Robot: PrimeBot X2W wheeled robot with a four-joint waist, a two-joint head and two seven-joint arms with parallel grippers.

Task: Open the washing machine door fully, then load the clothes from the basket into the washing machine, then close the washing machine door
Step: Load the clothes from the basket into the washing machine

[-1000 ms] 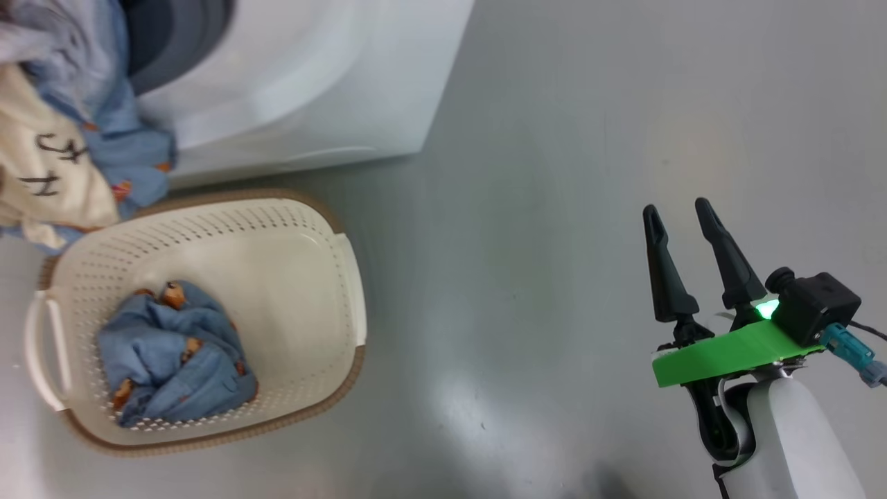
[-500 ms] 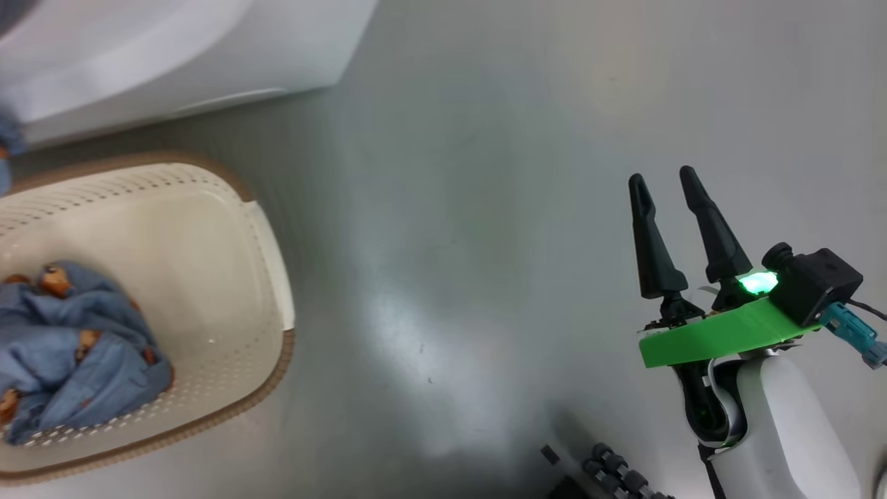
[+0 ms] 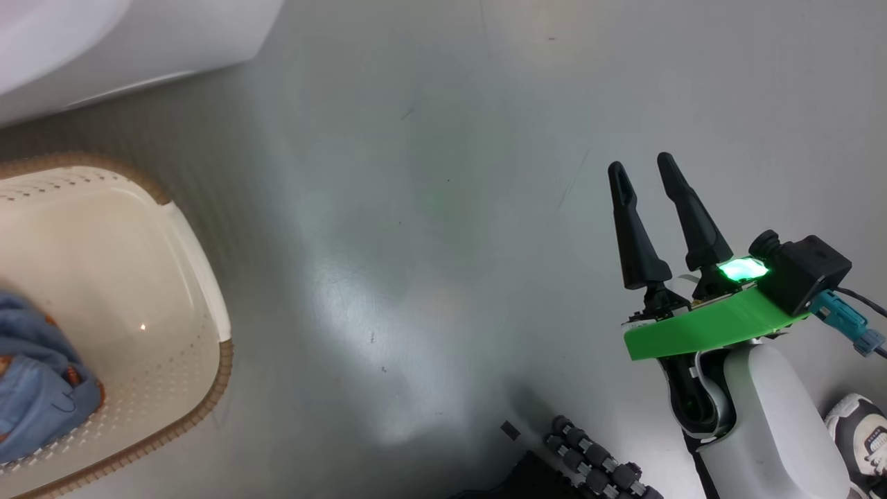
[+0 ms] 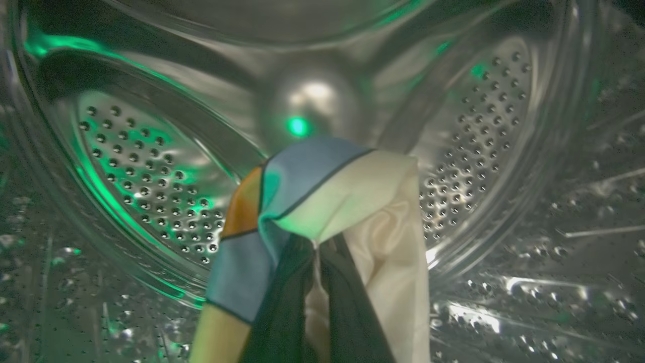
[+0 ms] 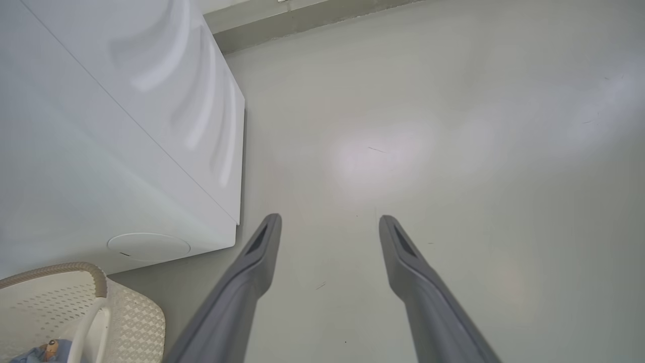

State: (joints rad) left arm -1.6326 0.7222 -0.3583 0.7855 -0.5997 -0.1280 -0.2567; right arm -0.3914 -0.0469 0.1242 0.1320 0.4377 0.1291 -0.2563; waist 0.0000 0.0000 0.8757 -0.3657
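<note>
The head camera has swung right since a second ago, so the basket [image 3: 138, 277] is now cut off at the view's left edge and the washing machine [image 3: 104, 41] shows as a white corner. The left gripper [image 4: 317, 247] is inside the steel drum [image 4: 151, 166], its jaws clamped on a garment [image 4: 322, 191] of blue, orange and cream fabric. More blue clothes [image 3: 34, 395] lie in the basket. The right gripper [image 3: 642, 163] hangs over bare floor [image 3: 450, 208], jaws spread wide and empty, well clear of machine and basket.
</note>
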